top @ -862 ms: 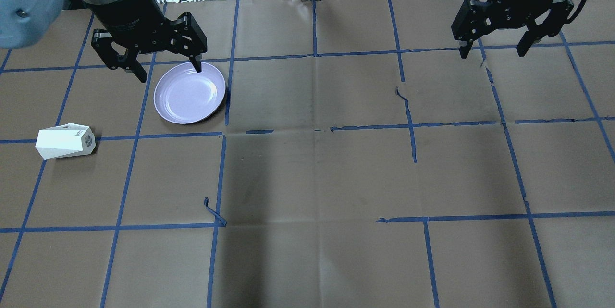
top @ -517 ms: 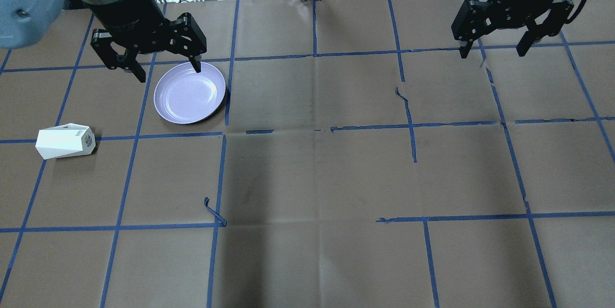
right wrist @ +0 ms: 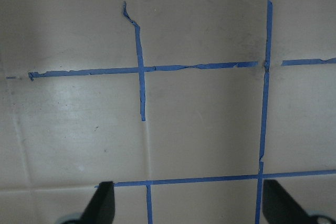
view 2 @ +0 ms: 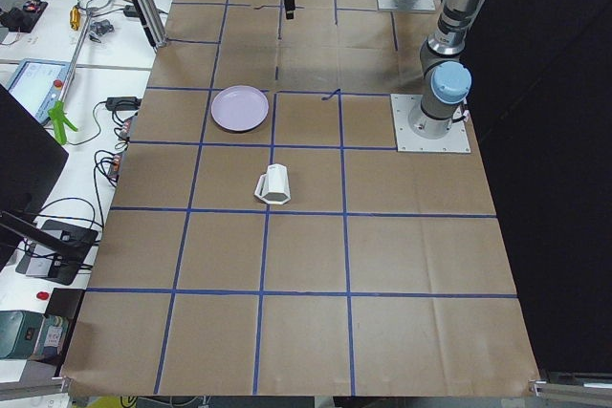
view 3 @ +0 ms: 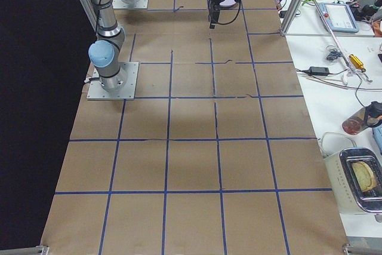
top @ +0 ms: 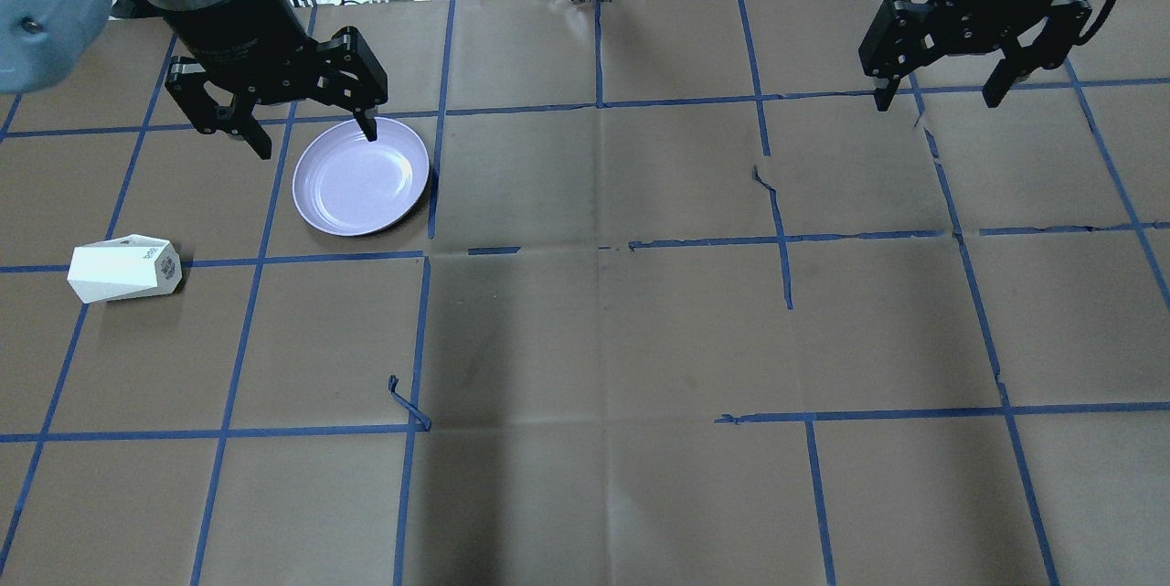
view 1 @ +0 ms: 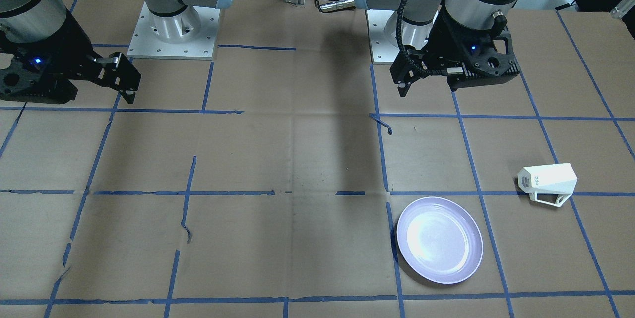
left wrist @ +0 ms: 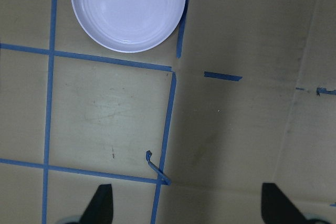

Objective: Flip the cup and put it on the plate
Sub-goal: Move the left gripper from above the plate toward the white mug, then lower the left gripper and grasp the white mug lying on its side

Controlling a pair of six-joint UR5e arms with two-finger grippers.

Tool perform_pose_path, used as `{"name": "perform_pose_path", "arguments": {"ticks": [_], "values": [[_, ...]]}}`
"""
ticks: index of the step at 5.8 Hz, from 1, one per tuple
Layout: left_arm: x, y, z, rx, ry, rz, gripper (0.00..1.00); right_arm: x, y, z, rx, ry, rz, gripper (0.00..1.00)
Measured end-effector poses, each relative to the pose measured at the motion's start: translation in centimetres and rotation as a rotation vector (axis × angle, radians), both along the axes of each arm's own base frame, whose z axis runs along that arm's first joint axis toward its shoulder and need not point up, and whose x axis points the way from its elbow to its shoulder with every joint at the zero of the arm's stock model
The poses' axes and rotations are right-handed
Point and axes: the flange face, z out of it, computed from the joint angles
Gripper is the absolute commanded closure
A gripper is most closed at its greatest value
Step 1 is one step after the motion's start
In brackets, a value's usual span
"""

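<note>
Cup [top: 123,268], small, white and faceted with an angular open handle, lies on its side on the brown paper-covered table [top: 594,339], across one of the blue tape lines [top: 302,257] that divide the paper into squares. In the front-facing view the cup [view 1: 548,181] has its handle low on the side away from the robot, and small teal lettering shows on one end. It touches nothing but the table.

The round, glossy, pale lavender plate [top: 361,176] sits flat one square over, farther from the robot and toward the table's middle, well apart from the cup. Its dish is bare, and its rim lies just beside a blue tape line.

The left gripper [top: 317,139] hangs well above the table with its two black fingers spread wide and nothing between them. Its wrist camera looks down past the gripper [left wrist: 190,205] at the plate [left wrist: 128,9] near the top of that view and at a loose curl of blue tape [left wrist: 157,169] lower down.

The right gripper [top: 935,101] hangs over the far side of the table, well apart from cup and plate, its fingers likewise wide apart and holding nothing; its wrist camera shows only paper and tape below.
</note>
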Motion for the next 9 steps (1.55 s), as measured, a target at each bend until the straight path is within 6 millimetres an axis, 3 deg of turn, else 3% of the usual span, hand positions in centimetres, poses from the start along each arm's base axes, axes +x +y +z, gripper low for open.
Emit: {"name": "perform_pose_path", "arguments": {"ticks": [1, 2, 3, 4, 6, 7, 9], "values": [[2.8, -0.9, 0.1, -0.006, 0.002, 0.013, 0.01, 0.0, 0.0, 0.0, 0.000, 0.000, 0.000, 0.00], [8.7, -2.1, 0.2, -0.011, 0.010, 0.046, 0.01, 0.0, 0.0, 0.0, 0.000, 0.000, 0.000, 0.00], [17.0, -2.9, -0.1, -0.015, 0.018, 0.046, 0.01, 0.0, 0.0, 0.0, 0.000, 0.000, 0.000, 0.00], [27.0, -3.0, -1.3, -0.026, 0.023, 0.009, 0.01, 0.0, 0.0, 0.0, 0.000, 0.000, 0.000, 0.00], [44.3, -1.9, -4.5, -0.039, 0.026, -0.107, 0.01, 0.0, 0.0, 0.0, 0.000, 0.000, 0.000, 0.00], [49.8, -1.5, -5.8, -0.035, 0.033, -0.163, 0.01, 0.0, 0.0, 0.0, 0.000, 0.000, 0.000, 0.00], [55.1, -0.6, -9.1, -0.023, 0.081, -0.295, 0.01, 0.0, 0.0, 0.0, 0.000, 0.000, 0.000, 0.00]]}}
